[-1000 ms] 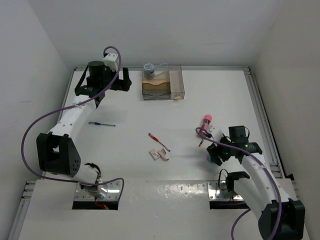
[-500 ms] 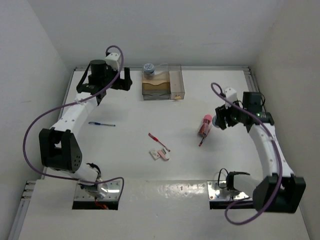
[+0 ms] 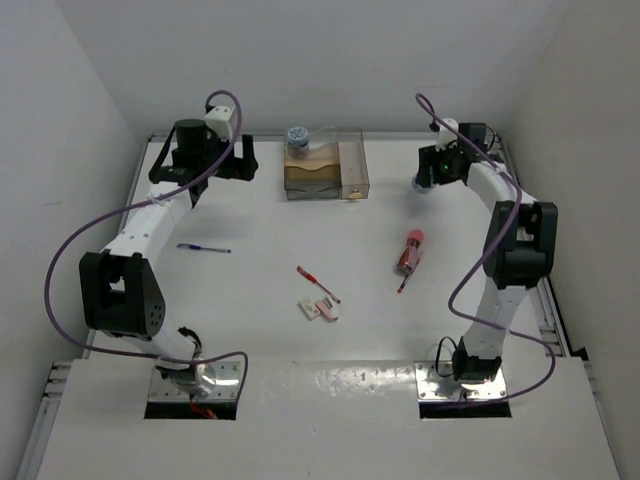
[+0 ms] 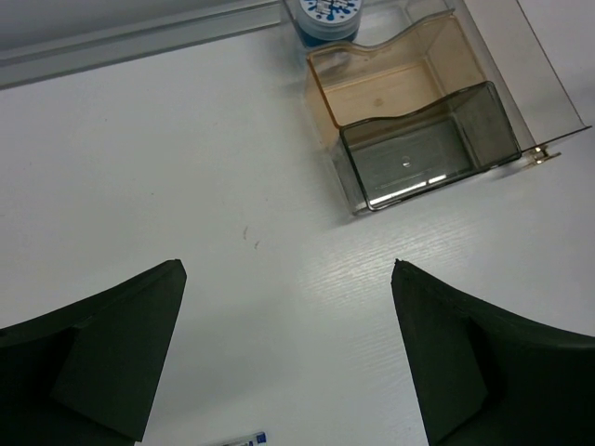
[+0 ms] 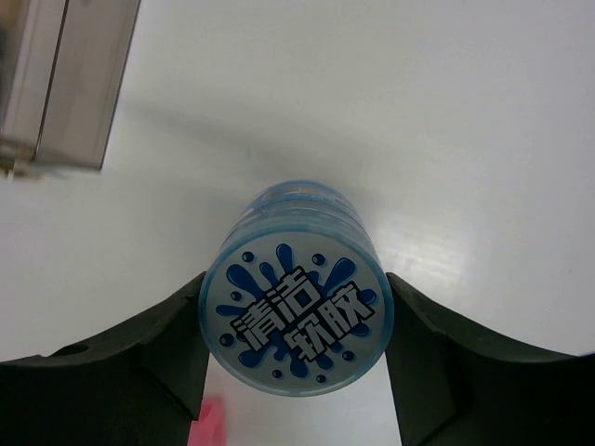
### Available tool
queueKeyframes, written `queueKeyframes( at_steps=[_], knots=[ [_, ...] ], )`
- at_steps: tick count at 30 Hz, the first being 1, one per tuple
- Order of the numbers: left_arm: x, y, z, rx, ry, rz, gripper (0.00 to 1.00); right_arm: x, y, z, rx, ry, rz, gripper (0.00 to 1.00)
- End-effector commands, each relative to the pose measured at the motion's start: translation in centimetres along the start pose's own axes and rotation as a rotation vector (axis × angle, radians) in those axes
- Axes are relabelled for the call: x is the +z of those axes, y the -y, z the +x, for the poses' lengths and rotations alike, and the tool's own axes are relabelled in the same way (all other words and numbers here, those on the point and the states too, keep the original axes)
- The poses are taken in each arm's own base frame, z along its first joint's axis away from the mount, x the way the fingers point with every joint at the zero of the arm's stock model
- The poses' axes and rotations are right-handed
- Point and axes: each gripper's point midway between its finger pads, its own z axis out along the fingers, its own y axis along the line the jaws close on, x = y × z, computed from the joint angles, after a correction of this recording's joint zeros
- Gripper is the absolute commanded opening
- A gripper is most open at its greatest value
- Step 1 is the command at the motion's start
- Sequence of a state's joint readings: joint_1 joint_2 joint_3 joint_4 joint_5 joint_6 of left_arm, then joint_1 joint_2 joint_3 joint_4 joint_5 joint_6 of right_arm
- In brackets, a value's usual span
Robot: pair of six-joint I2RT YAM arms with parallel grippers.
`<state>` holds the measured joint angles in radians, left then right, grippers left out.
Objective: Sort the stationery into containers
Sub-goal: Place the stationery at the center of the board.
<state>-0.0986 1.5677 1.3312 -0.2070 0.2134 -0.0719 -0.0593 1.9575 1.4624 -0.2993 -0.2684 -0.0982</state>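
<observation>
My right gripper (image 3: 426,176) is shut on a round blue jar with a patterned lid (image 5: 296,321), held off the table at the far right, to the right of the clear organiser (image 3: 325,170). A corner of the organiser shows in the right wrist view (image 5: 65,84). A second jar (image 3: 297,137) stands at the organiser's back left corner. My left gripper (image 4: 288,274) is open and empty, to the left of the organiser (image 4: 418,139). On the table lie a blue pen (image 3: 203,248), a red pen (image 3: 318,283), white-pink erasers (image 3: 320,310) and a pink chunky piece (image 3: 411,250) beside another red pen (image 3: 403,282).
The second jar also shows at the top edge of the left wrist view (image 4: 330,11), and the blue pen's tip at its bottom edge (image 4: 244,439). White walls close the table at the back and on both sides.
My right arm has swung from the near right to the far right with the jar in its gripper, ending beside the organiser. The left arm has hardly moved.
</observation>
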Motion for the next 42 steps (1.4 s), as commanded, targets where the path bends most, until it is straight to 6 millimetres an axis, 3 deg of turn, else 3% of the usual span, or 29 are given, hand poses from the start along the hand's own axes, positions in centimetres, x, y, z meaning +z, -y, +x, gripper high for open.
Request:
queueKeyframes(
  at_steps=[1, 4, 5, 6, 7, 8, 9, 15, 19, 20, 22, 27, 28, 29, 31, 32, 33, 37, 38, 42],
  knots=[
    [-0.5, -1.3, -0.6, -0.014, 0.031, -0.023, 1.0, 1.1, 0.7, -7.9, -0.005, 0.234, 0.04, 0.0],
    [-0.1, -1.8, -0.2, -0.03, 0.019, -0.024, 1.0, 3.8, 0.5, -7.4, -0.009, 0.246, 0.03, 0.01],
    [0.0, -1.8, -0.3, -0.032, 0.019, -0.021, 1.0, 4.1, 0.3, -8.3, -0.017, 0.259, 0.022, 0.01],
    [0.3, -1.9, -0.1, -0.037, 0.011, -0.019, 0.99, 5.8, 0.0, -6.6, -0.007, 0.204, 0.002, 0.01],
    [0.4, -2.0, 0.0, -0.041, 0.005, -0.017, 1.0, 6.0, 0.2, -7.5, -0.024, 0.211, 0.002, 0.01],
    [0.5, -2.0, 0.0, -0.044, 0.002, -0.014, 1.0, 6.9, -1.6, -7.3, -0.05, 0.189, -0.028, 0.01],
    [0.7, -2.1, 0.4, -0.044, -0.009, -0.012, 0.99, 7.9, -2.1, -6.2, -0.058, 0.152, -0.038, 0.01],
    [1.1, -2.8, 1.1, -0.058, -0.027, -0.018, 0.99, 9.6, -3.8, -4.8, -0.135, 0.098, -0.061, 0.05],
    [1.5, -2.9, 1.4, -0.079, -0.031, -0.013, 0.99, 10.6, -3.3, -4.5, -0.128, 0.092, -0.039, 0.4],
    [1.6, -2.8, 1.4, -0.081, -0.031, -0.01, 0.99, 10.6, -3.3, -4.4, -0.127, 0.09, -0.041, 0.54],
    [1.8, -2.8, 1.5, -0.086, -0.032, -0.007, 0.99, 10.6, -3.2, -4.5, -0.11, 0.102, -0.037, 0.72],
    [1.9, -2.7, 1.5, -0.089, -0.035, 0.002, 0.99, 9.9, -3.3, -4.9, -0.047, 0.163, -0.06, 0.83],
    [1.9, -2.6, 1.7, -0.092, -0.041, 0.004, 0.99, 9.8, -3.1, -4.7, -0.036, 0.167, -0.058, 0.84],
    [1.8, -2.6, 1.8, -0.095, -0.041, 0.002, 0.99, 9.2, -3.1, -6.1, -0.045, 0.221, -0.063, 0.86],
    [1.7, -2.5, 2.2, -0.099, -0.048, 0.003, 0.99, 9.0, -3.0, -5.3, -0.003, 0.232, -0.071, 0.86],
    [1.7, -2.5, 2.2, -0.099, -0.047, 0.003, 0.99, 8.4, -2.9, -6.6, -0.012, 0.29, -0.069, 0.86],
    [1.7, -2.5, 2.2, -0.102, -0.045, 0.002, 0.99, 8.4, -3.0, -5.5, -0.001, 0.285, -0.083, 0.86],
    [1.7, -2.5, 2.7, -0.111, -0.057, 0.001, 0.99, 7.6, -3.5, -5.7, -0.026, 0.386, -0.095, 0.86],
    [1.8, -2.5, 2.9, -0.113, -0.063, 0.0, 0.99, 7.1, -3.2, -6.9, -0.043, 0.446, -0.085, 0.86],
    [1.9, -2.6, 3.2, -0.121, -0.069, -0.005, 0.99, 6.1, -3.6, -7.7, -0.038, 0.497, -0.091, 0.87]
  ],
)
